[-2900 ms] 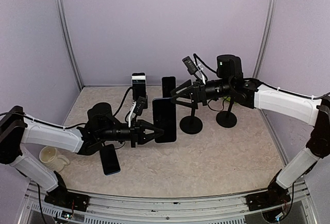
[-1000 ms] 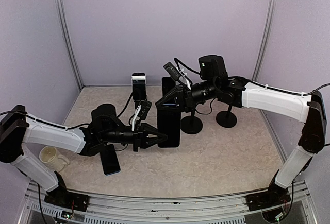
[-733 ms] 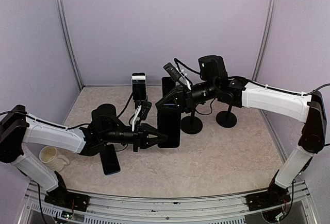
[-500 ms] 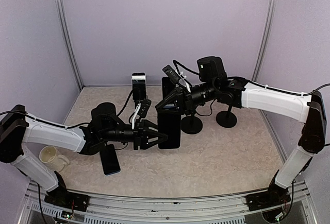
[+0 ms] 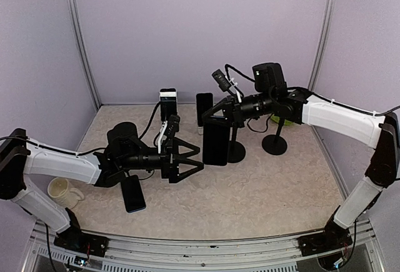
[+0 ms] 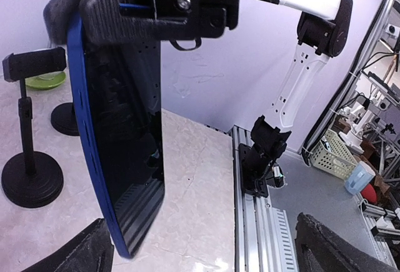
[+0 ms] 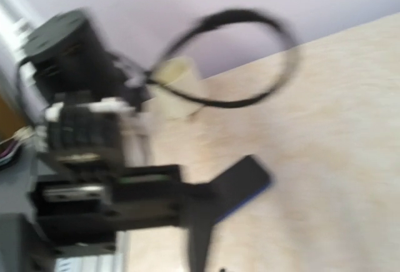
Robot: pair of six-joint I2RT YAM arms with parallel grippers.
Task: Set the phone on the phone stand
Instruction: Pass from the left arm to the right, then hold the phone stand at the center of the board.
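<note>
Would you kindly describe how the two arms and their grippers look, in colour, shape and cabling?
The left arm and the right arm both have smooth white shells on the long links, with black joints and wrists. The left gripper and right gripper are black, with angular, triangular fingers. A black cable loops by each wrist.

We see a booth closed in by a plain lavender back wall (image 5: 200, 34) and matching side walls (image 5: 31, 47); slim metal posts (image 5: 80, 40) stand in the two rear corners; the tabletop (image 5: 262, 191) is beige with a faint marbled pattern, and a silver rail (image 5: 206, 247) runs along its near edge; the light is soft and even, with only pale shadows; from the left wrist view we look past the table's edge to a grey floor (image 6: 331, 203), a slatted basket (image 6: 329, 157), a pale blue tub (image 6: 359, 178) and metal racks (image 6: 381, 97) beyond.
</note>
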